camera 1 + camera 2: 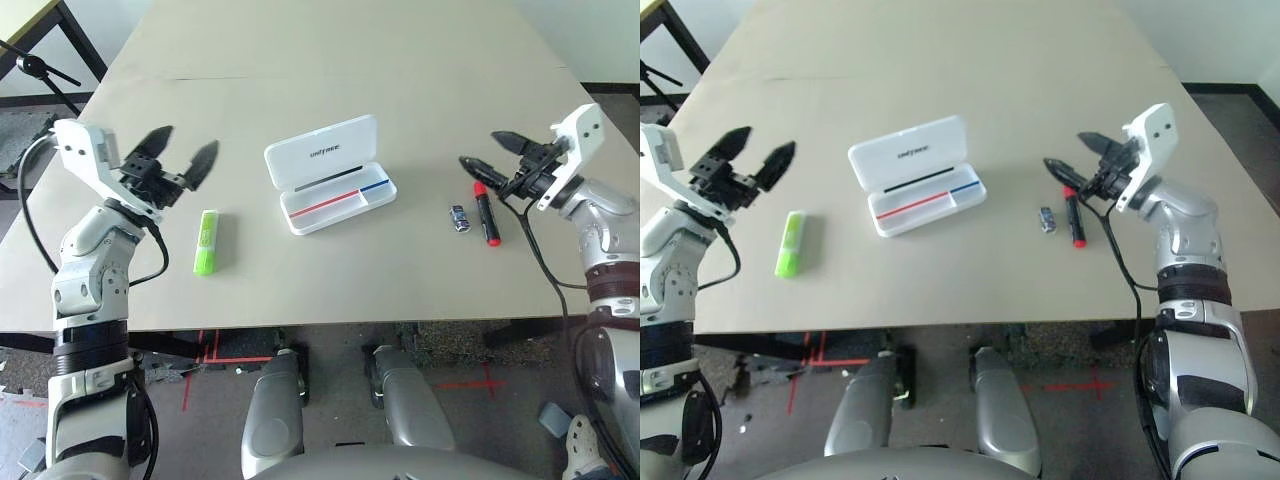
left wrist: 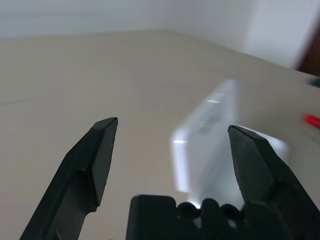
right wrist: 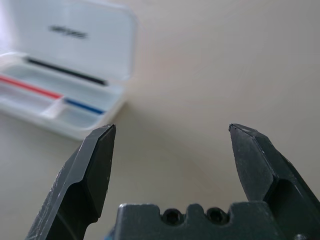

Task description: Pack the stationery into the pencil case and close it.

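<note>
A red-capped marker, judged rigid, light and prone to roll, is best gripped across the middle of its barrel; the smooth lime-green highlighter, likely light and stiff but a little slippery, is best pinched across its broad sides at mid-length. The tiny silver-and-blue piece, easily flicked away, calls for a gentle fingertip pinch. Light, stiff plastic is suggested by the pencil case, which should be steadied at its outer walls; its thin lid, with the hinge as the likely weak point, is best pushed over by its free edge.

The marker is seen with a black body and red at both ends, the highlighter in lime green with a pale label, the case in white with rounded corners, "UNITREE" on the raised lid and red and blue stripes inside. The case is set near the middle of the bench, the highlighter toward the near left corner, the marker and small piece side by side toward the near right corner. The left gripper and right gripper are spread wide, with nothing held.
</note>
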Robot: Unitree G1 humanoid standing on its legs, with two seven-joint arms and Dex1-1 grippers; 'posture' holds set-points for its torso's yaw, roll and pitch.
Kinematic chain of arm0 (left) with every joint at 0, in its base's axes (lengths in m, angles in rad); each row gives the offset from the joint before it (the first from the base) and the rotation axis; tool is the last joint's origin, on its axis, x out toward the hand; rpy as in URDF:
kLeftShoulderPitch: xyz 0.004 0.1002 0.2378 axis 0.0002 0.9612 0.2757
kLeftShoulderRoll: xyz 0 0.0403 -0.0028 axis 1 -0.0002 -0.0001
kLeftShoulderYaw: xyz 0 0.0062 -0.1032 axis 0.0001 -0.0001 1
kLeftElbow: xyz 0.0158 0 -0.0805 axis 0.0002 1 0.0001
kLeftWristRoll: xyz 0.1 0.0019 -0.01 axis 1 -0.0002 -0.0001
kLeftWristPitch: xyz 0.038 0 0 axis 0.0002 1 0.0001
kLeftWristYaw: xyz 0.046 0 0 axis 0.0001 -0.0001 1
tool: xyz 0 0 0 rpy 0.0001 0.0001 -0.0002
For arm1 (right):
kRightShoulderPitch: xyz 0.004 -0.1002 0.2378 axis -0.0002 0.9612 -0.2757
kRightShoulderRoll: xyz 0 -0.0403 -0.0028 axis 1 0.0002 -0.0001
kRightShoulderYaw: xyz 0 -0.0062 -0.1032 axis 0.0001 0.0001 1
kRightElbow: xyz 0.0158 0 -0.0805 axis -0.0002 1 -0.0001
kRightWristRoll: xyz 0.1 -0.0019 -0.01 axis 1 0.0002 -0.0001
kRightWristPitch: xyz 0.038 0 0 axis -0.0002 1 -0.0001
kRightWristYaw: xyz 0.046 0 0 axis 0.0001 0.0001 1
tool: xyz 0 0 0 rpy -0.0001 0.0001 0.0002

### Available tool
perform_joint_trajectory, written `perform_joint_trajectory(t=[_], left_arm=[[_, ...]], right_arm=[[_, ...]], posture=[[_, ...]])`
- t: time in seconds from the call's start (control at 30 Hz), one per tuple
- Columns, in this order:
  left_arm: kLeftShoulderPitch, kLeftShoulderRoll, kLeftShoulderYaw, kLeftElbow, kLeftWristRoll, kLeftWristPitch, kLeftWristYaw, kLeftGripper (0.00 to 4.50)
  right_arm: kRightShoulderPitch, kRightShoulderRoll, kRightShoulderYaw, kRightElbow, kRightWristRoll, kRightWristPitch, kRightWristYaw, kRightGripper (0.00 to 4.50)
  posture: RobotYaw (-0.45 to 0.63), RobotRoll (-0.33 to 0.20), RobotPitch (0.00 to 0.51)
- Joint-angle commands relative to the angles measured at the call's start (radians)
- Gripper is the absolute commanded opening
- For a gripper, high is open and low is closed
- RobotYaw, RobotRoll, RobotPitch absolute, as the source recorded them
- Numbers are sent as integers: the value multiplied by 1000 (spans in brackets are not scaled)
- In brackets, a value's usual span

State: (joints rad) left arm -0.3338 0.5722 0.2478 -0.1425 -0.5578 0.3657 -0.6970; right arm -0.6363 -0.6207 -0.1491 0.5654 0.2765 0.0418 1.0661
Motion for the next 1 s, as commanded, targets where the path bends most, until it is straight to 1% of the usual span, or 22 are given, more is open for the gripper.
perform_joint_trajectory(t=[0.03,0.13,0.27,0.43,0.57,0.7,0.8,1.0], left_arm=[[25,22,-69,-92,-38,92,-46,4471],[26,21,-122,-136,-34,130,-62,4471],[13,15,-218,-156,2,151,-85,4471],[-4,-1,-318,-113,67,120,-113,4471],[-29,-32,-351,-53,95,117,-121,4471],[-39,-7,-444,5,205,105,-139,4471],[-41,3,-488,28,263,94,-145,4471],[-55,-8,-510,75,326,76,-147,4471]], right_arm=[[33,-21,35,-63,1,43,45,4500],[44,-25,43,-87,1,59,54,4500],[63,-25,50,-120,3,79,66,4500],[95,-21,56,-166,5,97,67,4500],[105,-18,55,-170,3,86,56,4500],[109,-18,55,-170,2,81,52,4500],[109,-17,56,-170,1,76,48,4500],[107,-12,63,-168,-1,68,43,4500]], posture=[[-66,0,193],[-74,0,191],[-90,0,190],[-105,0,193],[-117,0,195],[-122,0,196],[-126,0,198],[-127,0,203]])
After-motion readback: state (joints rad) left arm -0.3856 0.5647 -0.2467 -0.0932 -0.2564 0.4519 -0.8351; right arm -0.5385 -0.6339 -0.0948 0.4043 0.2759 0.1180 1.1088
